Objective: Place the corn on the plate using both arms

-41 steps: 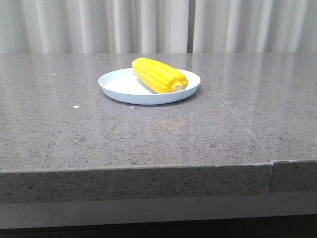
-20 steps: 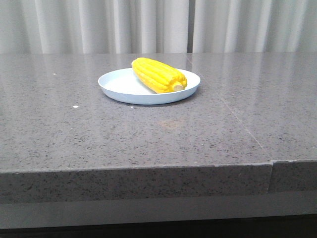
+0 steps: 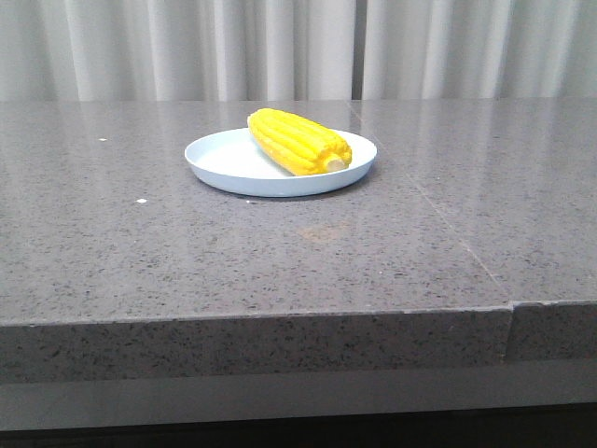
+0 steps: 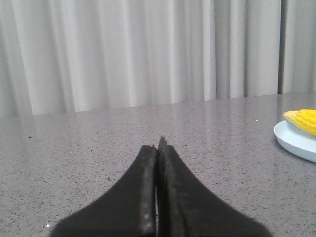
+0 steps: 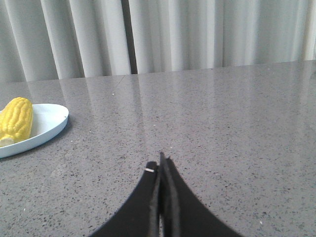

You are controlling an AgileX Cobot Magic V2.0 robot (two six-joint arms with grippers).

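A pale blue-white plate (image 3: 281,162) sits on a grey speckled stone table (image 3: 280,252), toward the far middle, in front of white curtains (image 3: 280,47). On the plate lies one yellow corn (image 3: 298,141) cob — nothing else is in it. The cob lies flat on its side, its long axis running diagonally: the pale stub end points toward the camera and to the right, near the plate's right rim, and the tapered end points away and to the left.

Neither arm appears in the front view. Each wrist view cuts the plate and corn off at its edge. The left gripper (image 4: 158,148) and right gripper (image 5: 159,165) both hover over bare tabletop, well apart from the plate — fingers pressed together, holding nothing.
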